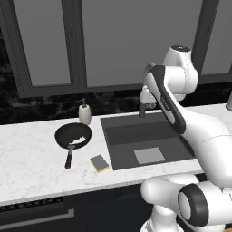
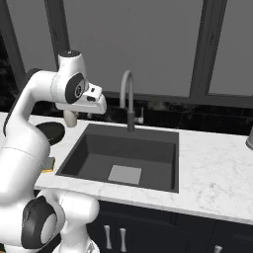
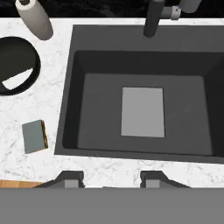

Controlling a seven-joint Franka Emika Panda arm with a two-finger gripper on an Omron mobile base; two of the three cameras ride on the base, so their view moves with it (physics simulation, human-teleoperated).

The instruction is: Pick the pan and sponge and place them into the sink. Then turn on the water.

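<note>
the gripper (image 3: 111, 178) hangs over the near rim of the sink (image 3: 65, 109), fingers (image 3: 70, 178) apart and grasping nothing. in the hand view the sponge (image 3: 34, 136) lies on the counter (image 3: 52, 57) at about 10 o'clock from the fingertips, just beside the sink's edge. the pan (image 3: 16, 65) sits farther off, near 10 to 11 o'clock, beside the soap bottle (image 3: 36, 18). the faucet (image 3: 154, 17) stands at 12 o'clock behind the basin.
</note>
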